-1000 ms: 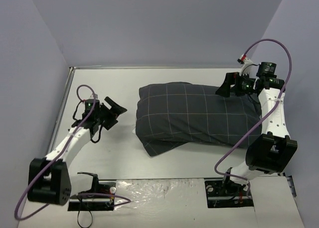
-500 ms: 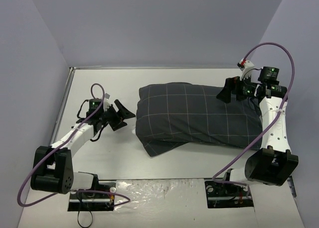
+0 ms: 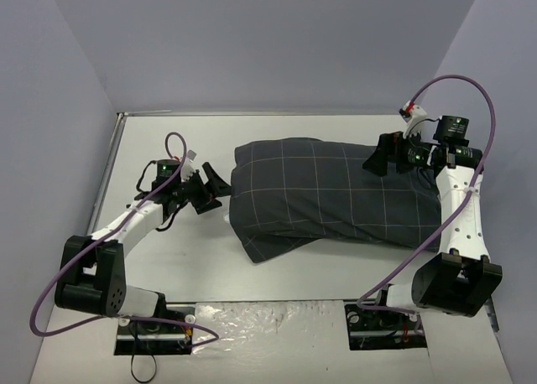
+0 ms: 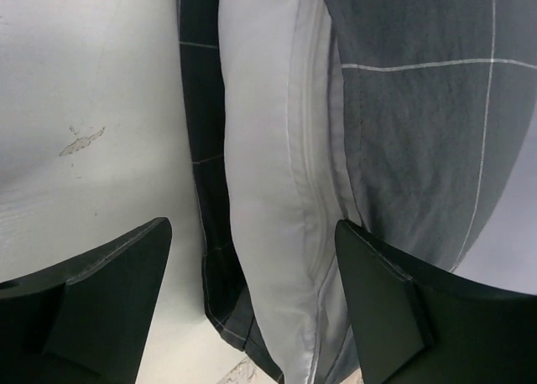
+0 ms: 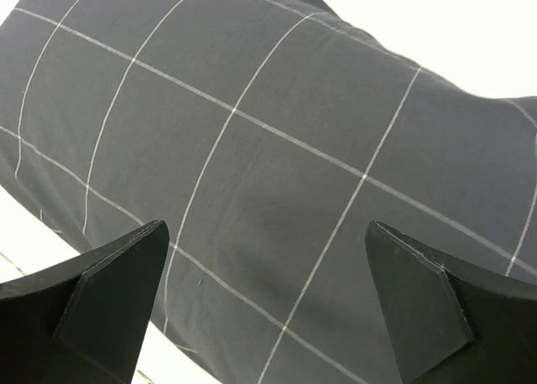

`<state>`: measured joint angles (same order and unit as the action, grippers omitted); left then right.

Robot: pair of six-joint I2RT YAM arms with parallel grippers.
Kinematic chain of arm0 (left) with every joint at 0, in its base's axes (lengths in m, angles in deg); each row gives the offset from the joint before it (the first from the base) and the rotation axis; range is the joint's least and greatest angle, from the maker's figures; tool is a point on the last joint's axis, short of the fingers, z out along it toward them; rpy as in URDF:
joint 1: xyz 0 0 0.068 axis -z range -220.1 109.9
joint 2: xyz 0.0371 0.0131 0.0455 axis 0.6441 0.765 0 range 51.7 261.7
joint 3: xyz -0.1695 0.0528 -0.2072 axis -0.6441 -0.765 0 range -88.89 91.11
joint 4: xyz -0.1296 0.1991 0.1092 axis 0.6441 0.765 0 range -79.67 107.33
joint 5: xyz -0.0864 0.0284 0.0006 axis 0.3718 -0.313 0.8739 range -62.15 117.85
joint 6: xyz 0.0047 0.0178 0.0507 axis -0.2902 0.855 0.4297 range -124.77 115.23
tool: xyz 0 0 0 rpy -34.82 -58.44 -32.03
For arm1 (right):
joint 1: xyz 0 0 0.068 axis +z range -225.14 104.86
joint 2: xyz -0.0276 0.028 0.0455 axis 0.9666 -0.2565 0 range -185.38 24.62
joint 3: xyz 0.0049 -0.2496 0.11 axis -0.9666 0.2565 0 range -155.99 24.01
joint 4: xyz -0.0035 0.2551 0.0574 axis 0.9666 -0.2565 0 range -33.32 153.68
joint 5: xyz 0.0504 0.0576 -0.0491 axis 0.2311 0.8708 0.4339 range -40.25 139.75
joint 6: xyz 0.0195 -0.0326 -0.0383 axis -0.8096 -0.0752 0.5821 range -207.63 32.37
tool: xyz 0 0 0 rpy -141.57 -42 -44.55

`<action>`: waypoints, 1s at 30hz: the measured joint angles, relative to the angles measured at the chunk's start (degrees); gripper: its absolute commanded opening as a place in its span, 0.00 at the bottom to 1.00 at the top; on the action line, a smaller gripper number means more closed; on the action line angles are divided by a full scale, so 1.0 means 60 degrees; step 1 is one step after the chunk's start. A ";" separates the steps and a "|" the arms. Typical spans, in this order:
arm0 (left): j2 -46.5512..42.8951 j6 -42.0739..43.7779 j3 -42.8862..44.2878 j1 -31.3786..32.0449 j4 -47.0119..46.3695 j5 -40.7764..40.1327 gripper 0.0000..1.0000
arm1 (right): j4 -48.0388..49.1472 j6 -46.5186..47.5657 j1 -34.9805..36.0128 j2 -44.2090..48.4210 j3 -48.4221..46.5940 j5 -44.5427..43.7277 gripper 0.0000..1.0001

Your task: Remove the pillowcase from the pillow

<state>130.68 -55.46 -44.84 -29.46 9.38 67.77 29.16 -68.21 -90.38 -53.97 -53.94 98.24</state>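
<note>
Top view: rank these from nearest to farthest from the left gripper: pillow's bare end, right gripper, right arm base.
1. The pillow, its bare end right in front of the left gripper.
2. The right gripper, over the right end of the pillowcase.
3. The right arm base, at the near right edge.

Jaws spread wide, the left gripper sits at the open end of the pillowcase. The white pillow edge lies straight ahead in the gap, with nothing in the way. Bare surface runs free to the left, along the far side and the near side. The right gripper hovers with jaws apart over the far right end, and the plump covered bulk fills the room below it.
</note>
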 measured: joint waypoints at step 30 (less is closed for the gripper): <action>0.1435 -0.0645 0.0441 0.0958 -0.2040 0.1027 0.81 | 0.0000 -0.0412 0.0000 0.0477 0.0259 0.0266 1.00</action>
<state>139.29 -59.33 -42.19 -23.71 -2.86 73.93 29.16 -70.68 -90.38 -51.10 -52.39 99.84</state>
